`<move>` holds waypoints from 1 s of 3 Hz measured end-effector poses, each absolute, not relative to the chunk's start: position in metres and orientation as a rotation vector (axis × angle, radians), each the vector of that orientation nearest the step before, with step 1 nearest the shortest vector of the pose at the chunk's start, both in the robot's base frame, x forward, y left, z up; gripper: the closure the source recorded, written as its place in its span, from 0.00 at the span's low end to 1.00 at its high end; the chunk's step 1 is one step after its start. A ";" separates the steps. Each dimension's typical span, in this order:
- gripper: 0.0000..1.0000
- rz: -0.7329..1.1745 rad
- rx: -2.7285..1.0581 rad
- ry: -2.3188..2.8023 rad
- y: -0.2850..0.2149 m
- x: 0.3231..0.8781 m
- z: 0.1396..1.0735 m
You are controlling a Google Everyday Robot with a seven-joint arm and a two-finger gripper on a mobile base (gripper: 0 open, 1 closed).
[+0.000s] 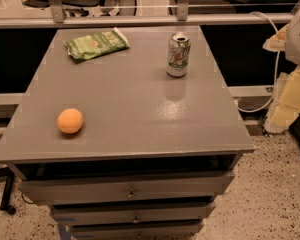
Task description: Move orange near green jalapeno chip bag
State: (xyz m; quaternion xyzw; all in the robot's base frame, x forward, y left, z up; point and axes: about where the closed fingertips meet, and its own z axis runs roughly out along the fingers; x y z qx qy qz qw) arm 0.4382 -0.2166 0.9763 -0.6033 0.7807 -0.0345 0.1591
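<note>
An orange [70, 120] sits near-left on the bench [140, 109]; the green jalapeno chip bag [96, 43] lies far-left, almost straight beyond it. The gripper is partly in view, fully open; pale arm parts [296, 69] at the right edge suggest the orange lies to its left

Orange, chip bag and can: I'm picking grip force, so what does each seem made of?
Orange: fruit peel, matte, evenly dull. Green jalapeno chip bag: thin plastic film, likely; crinkled, faintly glossy. Soda can: metal, probably aluminium; shiny rim, printed wall. Table: grey, semi-gloss, mirrors the can; material unclear. End effector hangs right of the table, touching nothing.
</note>
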 end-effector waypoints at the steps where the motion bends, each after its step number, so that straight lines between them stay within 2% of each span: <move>1: 0.00 -0.099 -1.724 2.232 -0.217 0.438 0.976; 2: 0.00 -0.095 -1.727 2.211 -0.210 0.440 0.978; 3: 0.00 -0.021 -1.747 2.103 -0.163 0.453 0.981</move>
